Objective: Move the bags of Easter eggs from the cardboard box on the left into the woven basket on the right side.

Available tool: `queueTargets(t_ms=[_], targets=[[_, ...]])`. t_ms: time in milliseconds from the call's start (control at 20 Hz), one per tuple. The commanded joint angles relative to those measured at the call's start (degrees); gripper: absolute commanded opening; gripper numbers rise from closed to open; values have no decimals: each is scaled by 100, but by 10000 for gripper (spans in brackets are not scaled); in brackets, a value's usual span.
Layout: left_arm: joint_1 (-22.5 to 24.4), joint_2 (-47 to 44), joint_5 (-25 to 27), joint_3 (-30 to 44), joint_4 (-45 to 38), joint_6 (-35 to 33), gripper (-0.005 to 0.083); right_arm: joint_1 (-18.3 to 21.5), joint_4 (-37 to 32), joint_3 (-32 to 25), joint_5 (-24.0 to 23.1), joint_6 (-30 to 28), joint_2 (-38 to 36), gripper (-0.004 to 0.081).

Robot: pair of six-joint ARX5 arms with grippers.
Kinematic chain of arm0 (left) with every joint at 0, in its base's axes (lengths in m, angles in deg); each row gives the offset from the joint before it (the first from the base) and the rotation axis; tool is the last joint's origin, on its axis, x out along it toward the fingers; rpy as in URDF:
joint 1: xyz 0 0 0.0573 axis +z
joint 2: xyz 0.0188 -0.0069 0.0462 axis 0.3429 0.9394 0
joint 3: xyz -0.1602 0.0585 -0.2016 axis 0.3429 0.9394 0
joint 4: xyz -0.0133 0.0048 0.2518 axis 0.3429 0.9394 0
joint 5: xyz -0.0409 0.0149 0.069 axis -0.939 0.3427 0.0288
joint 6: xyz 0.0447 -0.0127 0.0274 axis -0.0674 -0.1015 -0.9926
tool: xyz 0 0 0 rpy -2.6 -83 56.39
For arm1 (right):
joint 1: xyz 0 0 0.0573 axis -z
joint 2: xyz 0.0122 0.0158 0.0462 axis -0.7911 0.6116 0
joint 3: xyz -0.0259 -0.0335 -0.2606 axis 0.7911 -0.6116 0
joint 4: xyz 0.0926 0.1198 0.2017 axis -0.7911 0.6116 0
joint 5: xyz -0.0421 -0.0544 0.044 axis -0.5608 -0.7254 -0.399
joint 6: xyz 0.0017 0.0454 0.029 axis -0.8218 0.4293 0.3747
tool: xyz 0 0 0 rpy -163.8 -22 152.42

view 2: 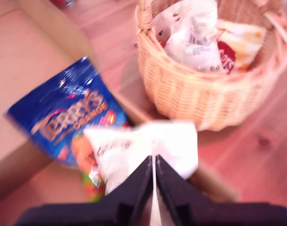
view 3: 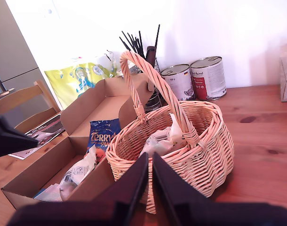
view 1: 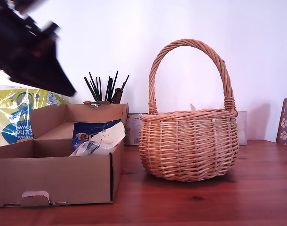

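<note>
My first gripper (view 2: 154,175) is clamped on one white bag (view 2: 148,153); one blue Terry's Orange bag (view 2: 70,117) lies in the cardboard box (view 1: 54,176); two bags show in the woven basket (view 2: 200,94). My second gripper (view 3: 149,179) is closed, empty.

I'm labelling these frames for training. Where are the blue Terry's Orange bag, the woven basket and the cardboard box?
blue Terry's Orange bag (view 2: 68,115): first wrist view, on its printed front.
woven basket (view 1: 188,146): exterior view, on its woven side wall.
cardboard box (view 1: 54,176): exterior view, on its front wall.
</note>
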Motion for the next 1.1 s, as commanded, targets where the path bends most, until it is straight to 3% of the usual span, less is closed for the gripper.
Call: queueTargets(t_ms=[0,150,200,300,350,400,1050], targets=[[103,-190,-127,92,181,-114,-20,-11,-42,4,0,-11,15,-12],[146,-310,-142,92,564,-166,7,-11,-42,4,0,-11,15,-12],[138,-278,-249,92,645,-157,124,-11,-42,4,-2,-11,15,-12],[133,-153,-258,92,686,-107,660,-11,-42,4,-2,-11,15,-12],[133,-70,-179,92,654,-131,807,-11,-42,4,0,-11,15,-12],[133,28,-153,92,555,-125,758,-11,-39,4,-2,-11,15,-12],[133,2361,-243,90,-1639,-424,764,-11,-44,4,-2,-9,15,-12]])
